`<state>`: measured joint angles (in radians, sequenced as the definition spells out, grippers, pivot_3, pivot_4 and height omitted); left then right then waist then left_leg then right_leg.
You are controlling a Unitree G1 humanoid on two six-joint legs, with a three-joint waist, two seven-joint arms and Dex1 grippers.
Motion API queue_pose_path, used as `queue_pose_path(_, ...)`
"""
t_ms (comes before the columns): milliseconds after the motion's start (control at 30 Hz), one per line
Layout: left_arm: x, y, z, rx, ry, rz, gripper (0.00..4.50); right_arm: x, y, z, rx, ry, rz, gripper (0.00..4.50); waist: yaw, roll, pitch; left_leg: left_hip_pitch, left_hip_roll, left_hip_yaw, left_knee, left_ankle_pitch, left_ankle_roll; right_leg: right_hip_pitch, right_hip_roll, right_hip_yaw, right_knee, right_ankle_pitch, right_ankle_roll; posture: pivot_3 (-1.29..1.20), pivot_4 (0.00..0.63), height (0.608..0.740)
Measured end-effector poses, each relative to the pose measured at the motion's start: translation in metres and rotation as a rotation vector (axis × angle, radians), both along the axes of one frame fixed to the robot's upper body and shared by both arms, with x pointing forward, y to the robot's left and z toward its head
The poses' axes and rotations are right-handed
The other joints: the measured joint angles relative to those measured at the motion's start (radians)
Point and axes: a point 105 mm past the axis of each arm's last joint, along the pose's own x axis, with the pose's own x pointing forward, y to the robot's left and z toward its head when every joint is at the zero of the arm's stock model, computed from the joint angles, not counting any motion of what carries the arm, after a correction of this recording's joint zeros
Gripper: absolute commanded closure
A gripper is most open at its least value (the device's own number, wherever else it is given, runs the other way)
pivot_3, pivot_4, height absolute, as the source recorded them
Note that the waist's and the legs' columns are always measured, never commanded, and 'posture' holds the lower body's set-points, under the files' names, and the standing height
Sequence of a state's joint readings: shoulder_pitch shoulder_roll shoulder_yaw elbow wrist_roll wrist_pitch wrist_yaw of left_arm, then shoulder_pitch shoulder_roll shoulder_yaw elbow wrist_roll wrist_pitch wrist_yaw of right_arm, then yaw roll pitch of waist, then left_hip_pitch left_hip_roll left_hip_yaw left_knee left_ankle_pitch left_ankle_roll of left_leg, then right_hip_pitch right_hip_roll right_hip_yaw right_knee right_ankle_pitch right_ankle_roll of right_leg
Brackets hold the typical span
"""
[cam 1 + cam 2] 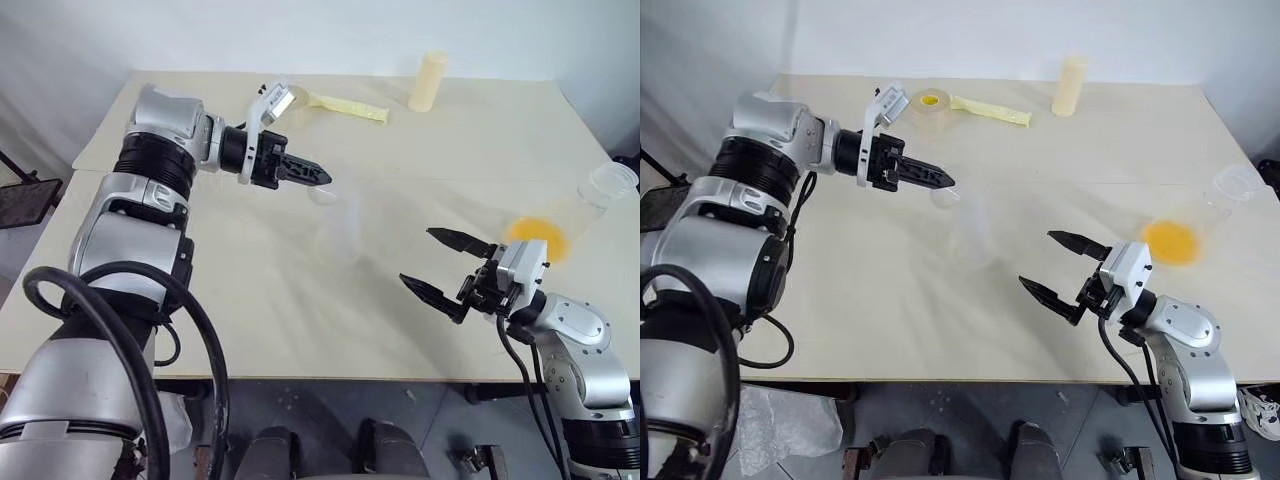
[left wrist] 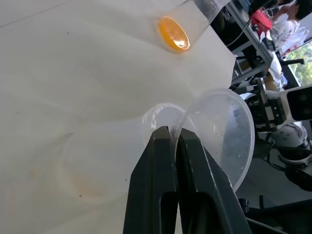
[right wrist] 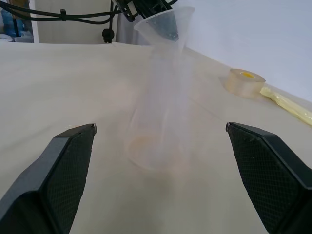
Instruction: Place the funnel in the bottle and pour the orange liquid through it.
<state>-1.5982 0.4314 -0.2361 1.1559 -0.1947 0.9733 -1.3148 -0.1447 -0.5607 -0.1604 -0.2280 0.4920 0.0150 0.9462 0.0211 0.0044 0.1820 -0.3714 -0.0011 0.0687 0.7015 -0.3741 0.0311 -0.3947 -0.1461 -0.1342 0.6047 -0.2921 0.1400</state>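
**Funnel at the bottle's mouth, pouring still ahead**

Left gripper [image 2: 173, 141], jaws clamped on the clear plastic funnel [image 2: 222, 134], holds it over the clear conical-based bottle [image 3: 158, 124] mid-worktop. Right gripper [image 1: 435, 262] waits, jaws apart; orange liquid [image 1: 538, 236] lies unpoured, far right.

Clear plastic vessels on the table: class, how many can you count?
2: the bottle stands mid-table with the funnel at its mouth; the flask holding orange liquid lies near the right edge. None seem hidden.
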Motion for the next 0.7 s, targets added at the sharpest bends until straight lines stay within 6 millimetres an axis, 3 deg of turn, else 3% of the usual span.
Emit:
queue_pose_path(67, 0.001, -0.001, 0.001, 0.014, -0.011, 0.001, 4.46, -0.001, 0.000, -0.001, 0.000, -0.004, -0.002, 0.00, 0.001, 0.000, 0.000, 0.000, 0.000, 0.000, 0.000, 0.000, 0.000, 0.000, 0.000, 0.000, 0.000, 0.000, 0.000, 0.00, 0.150, 0.740)
queue_pose_path(167, 0.001, -0.004, -0.001, 0.029, -0.015, -0.009, 3.78, -0.001, 0.000, -0.001, 0.000, -0.008, -0.005, 0.00, 0.001, 0.000, 0.000, 0.000, 0.000, 0.000, 0.000, 0.000, 0.000, 0.000, 0.000, 0.000, 0.001, 0.000, 0.000, 0.00, 0.150, 0.740)
queue_pose_path(567, 0.002, -0.010, 0.019, -0.036, -0.064, -0.004, 0.02, -0.002, 0.000, -0.003, 0.000, -0.018, -0.016, 0.00, 0.000, 0.000, 0.000, 0.000, 0.000, 0.000, 0.000, 0.000, 0.000, 0.000, -0.001, 0.000, 0.002, 0.000, 0.000, 0.00, 0.150, 0.740)
queue_pose_path(700, 0.005, -0.008, 0.023, -0.057, -0.096, 0.011, 0.02, -0.002, 0.000, -0.003, -0.001, -0.019, -0.016, 0.00, 0.000, 0.000, 0.000, 0.000, 0.000, -0.001, 0.000, 0.000, 0.000, 0.000, -0.001, 0.000, 0.002, 0.000, 0.000, 0.00, 0.150, 0.740)
